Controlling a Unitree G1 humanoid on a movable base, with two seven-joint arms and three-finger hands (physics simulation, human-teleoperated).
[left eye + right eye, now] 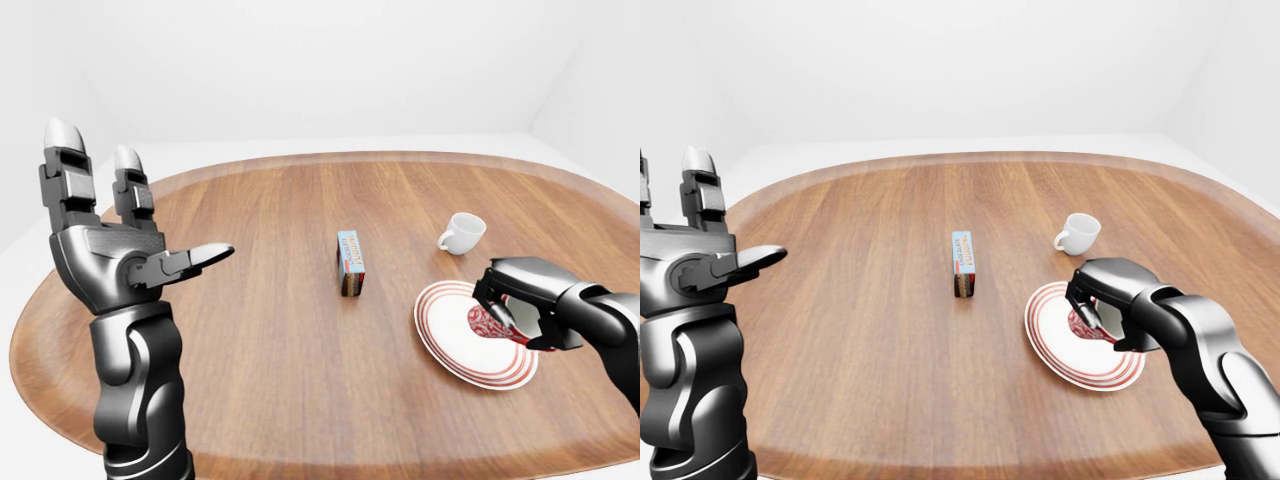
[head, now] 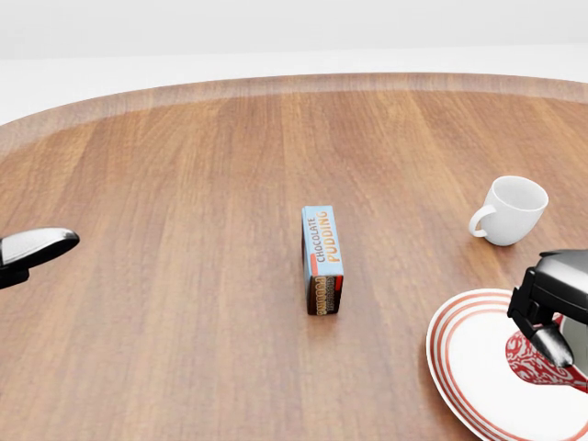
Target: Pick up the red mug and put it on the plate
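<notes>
**Q:** What is nearest to you?

**A:** My two hands. My left hand (image 1: 120, 250) is raised at the left of the left-eye view, fingers spread wide, holding nothing. My right hand (image 1: 520, 305) is low at the right, fingers wrapped round the red mug (image 2: 537, 360).

**Q:** Where is the mug exactly?

**A:** Over the plate (image 2: 469, 367), a white one with red rings, inside its rim. The mug looks tilted in my grip. I cannot tell whether its base touches the plate or hangs just above.

**Q:** And further out?

**A:** On the wooden table (image 1: 260, 330), a pudding box (image 1: 350, 263) stands upright near the middle, well apart from the plate. Beyond the plate sits a white cup (image 1: 462, 233), near it but not touching.

**Q:** How far along are you?

**A:** I judge it nearly done: the mug is picked up and brought to the plate. What is left is to set it level, open my fingers and draw the hand clear without tipping it.
</notes>
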